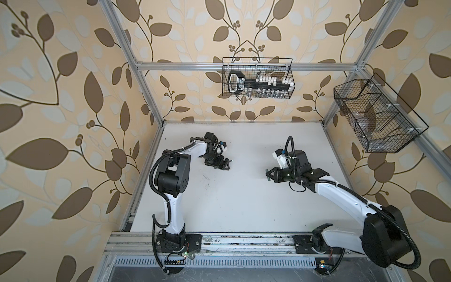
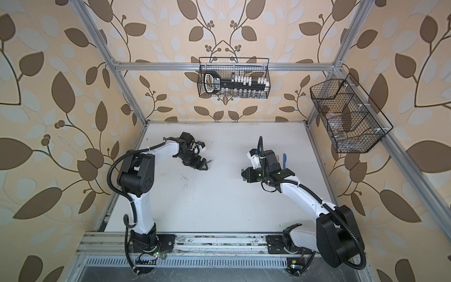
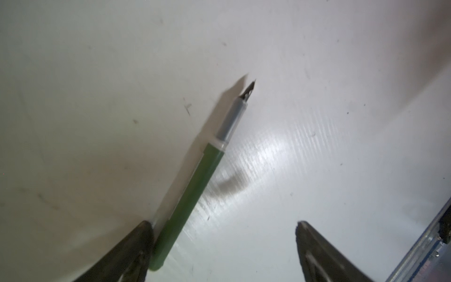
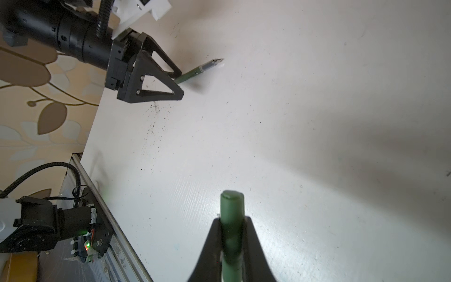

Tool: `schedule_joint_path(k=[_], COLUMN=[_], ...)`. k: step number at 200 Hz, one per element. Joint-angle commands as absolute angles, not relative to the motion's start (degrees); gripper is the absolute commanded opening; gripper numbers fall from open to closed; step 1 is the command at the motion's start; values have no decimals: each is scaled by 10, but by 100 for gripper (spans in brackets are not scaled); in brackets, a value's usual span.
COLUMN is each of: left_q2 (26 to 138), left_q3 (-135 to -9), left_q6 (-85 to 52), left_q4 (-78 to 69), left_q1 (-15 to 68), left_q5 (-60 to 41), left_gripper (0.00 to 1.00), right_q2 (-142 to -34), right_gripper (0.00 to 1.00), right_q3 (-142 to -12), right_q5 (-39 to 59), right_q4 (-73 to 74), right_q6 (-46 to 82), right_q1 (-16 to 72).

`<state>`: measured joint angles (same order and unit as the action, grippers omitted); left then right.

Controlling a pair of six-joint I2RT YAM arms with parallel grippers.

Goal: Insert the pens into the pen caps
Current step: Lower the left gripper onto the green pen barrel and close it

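The white table (image 1: 244, 210) occupied the lower centre of both top views. The left arm (image 1: 172, 195) rose from the table's 7 o'clock edge and the right arm (image 1: 341, 193) from its 5 o'clock edge. The rear basket (image 1: 258, 58) hung on the back rail at 12 o'clock. The side basket (image 1: 401, 100) hung at 2 o'clock.

The left gripper (image 1: 228, 164) sat near the table's middle, toward 11 o'clock. Its fingers (image 3: 136, 249) stood wide apart. The right gripper (image 1: 268, 173) sat at 3 o'clock from the left gripper, well apart from it. Its fingers (image 4: 213, 244) were clamped on the green cap (image 4: 231, 202).

The green pen (image 3: 195, 185) was uncapped. Its rear end touched one finger of the left gripper only, and the second finger was clear of it. In both top views its dark tip pointed toward 3 o'clock. The pen rested on the table.

A blue pen (image 2: 284, 160) lay on the table in a top view, at 2 o'clock from the right gripper and just beside that arm's wrist.

In both top views the green cap crossed the fingertips along the 12-to-6 line.
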<state>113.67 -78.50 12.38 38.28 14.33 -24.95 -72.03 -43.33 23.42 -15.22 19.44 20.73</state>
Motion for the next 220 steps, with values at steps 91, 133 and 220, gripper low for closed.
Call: schedule_joint_path(k=[91,133,220], left_q2=[1146,1139,1115], left_q3=[-766,-760,-725], left_q6=[81,72,47], left_q4=[414,434,461], left_q1=[262,267,308], left_q5=[-75,-66,-37], left_gripper=[72,68,55], right_q2=[-712,-710,-723], right_gripper=[12,12,12], right_q3=[-420,-416,-418], right_q5=[249,250,253], right_q4=[-150,-148,-139], right_q6=[188,188,193], right_q1=[201,199,198])
